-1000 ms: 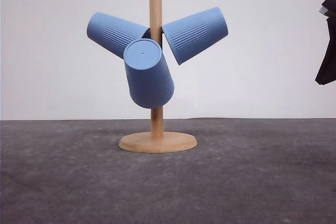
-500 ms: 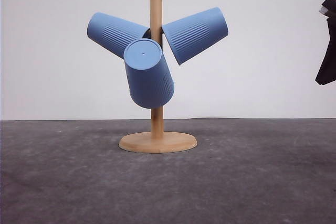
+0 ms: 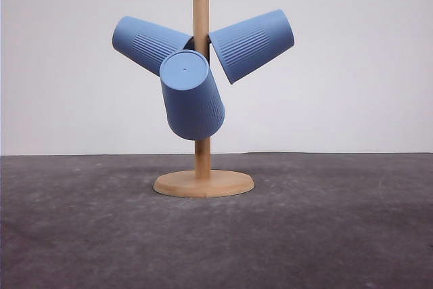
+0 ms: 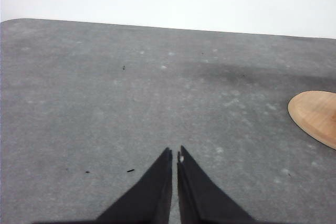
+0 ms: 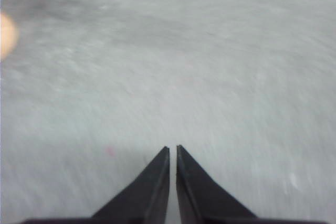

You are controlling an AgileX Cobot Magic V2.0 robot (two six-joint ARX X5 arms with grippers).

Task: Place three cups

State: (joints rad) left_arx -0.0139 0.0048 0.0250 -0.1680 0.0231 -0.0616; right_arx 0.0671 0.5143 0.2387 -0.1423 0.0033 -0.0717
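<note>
Front view: the three cups [image 3: 193, 72] hung tilted on the wooden peg stand [image 3: 201, 167], which stood on the grey surface [image 3: 325, 235].

Left wrist view: left pincer [image 4: 174, 155] was pressed together, empty, above the surface.

Right wrist view: right pincer [image 5: 172, 150] was likewise pressed together, empty.

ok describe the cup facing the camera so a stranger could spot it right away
Find the wooden peg stand mid-table. Three light-blue ribbed cups hang on it; this cup is the lowest, in front of the post. Alone among them, it shows its flat round base to the front camera.
</note>
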